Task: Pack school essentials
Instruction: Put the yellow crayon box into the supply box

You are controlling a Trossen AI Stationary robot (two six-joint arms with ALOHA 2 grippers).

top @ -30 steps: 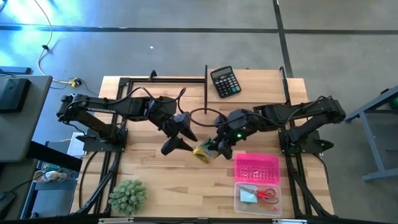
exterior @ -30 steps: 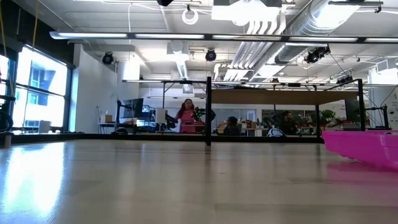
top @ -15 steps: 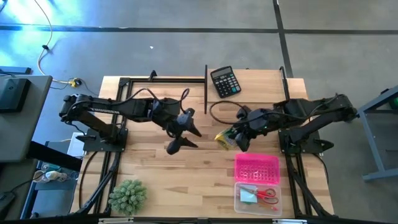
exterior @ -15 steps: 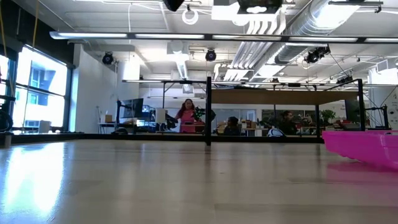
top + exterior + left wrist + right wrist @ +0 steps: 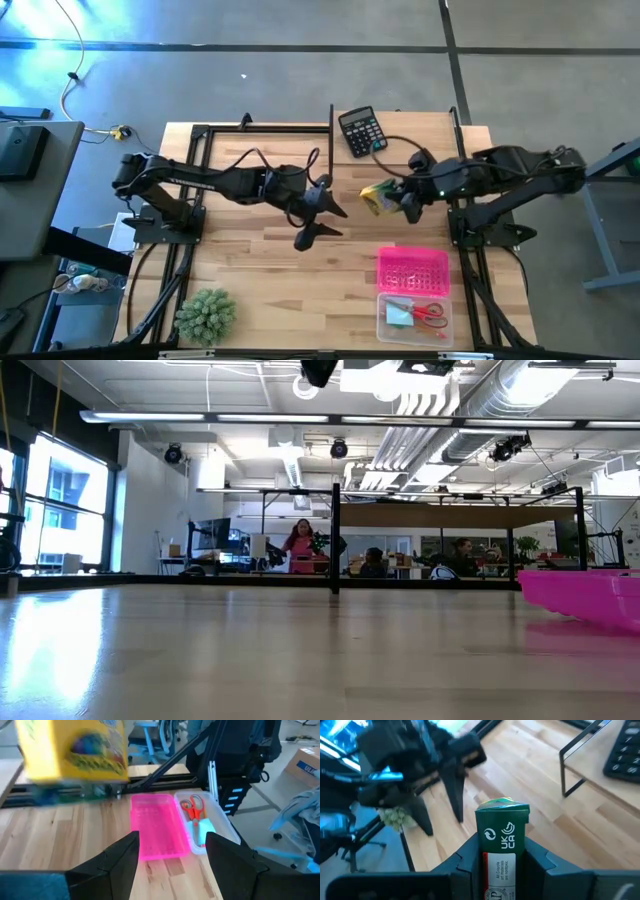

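Note:
A yellow and green crayon box (image 5: 375, 196) hangs above the table's far right middle, with my right gripper (image 5: 396, 202) shut on it. The right wrist view shows the box (image 5: 502, 827) end-on, green flap foremost. My left gripper (image 5: 318, 220) is open over the table's middle, nothing between its fingers (image 5: 120, 860). A clear container (image 5: 415, 316) at the near right holds red-handled scissors (image 5: 192, 807) and a light-blue notepad (image 5: 205, 827). A pink tray (image 5: 412, 268) lies just beyond it. My right gripper pinches the crayon box by two opposite sides (image 5: 487, 862), one finger on each. Its fingers come from the table's right, slanting down, and lie along the box. The box's green flap end (image 5: 502, 812) sticks out past the fingertips. It is lifted clear of the table.
A black calculator (image 5: 362, 131) lies at the far edge, next to a thin black frame (image 5: 331, 140). A green spiky plant (image 5: 205, 315) stands at the near left. Bare wood lies between the plant and the pink tray (image 5: 590, 595).
My right gripper has carried the crayon box up and away from the table's middle, toward the right and far edge, keeping its hold. My left gripper has moved toward the table's right, staying open.

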